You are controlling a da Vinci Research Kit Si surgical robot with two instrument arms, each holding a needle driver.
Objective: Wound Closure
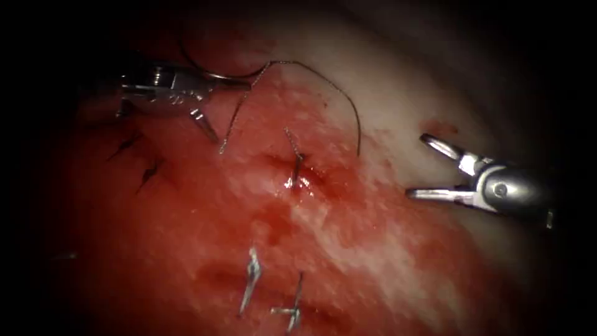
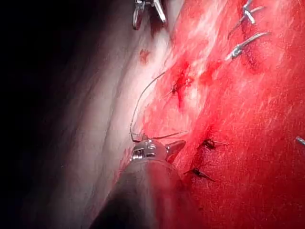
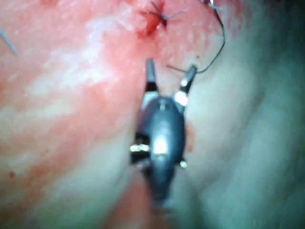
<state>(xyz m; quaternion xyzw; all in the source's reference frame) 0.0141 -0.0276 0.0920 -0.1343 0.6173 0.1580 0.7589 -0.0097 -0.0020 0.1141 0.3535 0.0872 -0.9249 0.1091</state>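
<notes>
Endoscope view: the left tool (image 1: 208,106) has its jaws spread, one jaw pointing down, and the curved needle (image 1: 211,73) lies at them above the tissue (image 1: 373,261), though a firm grip cannot be told. Thread (image 1: 339,93) arcs from there toward the right tool (image 1: 429,168), whose jaws gape empty right of the cut (image 1: 295,171).

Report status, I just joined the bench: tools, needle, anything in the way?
Left tool at needle, grip unclear. Right tool open, empty, right of cut. Needle out of tissue, left of cut. Thread arcs between tools.
</notes>
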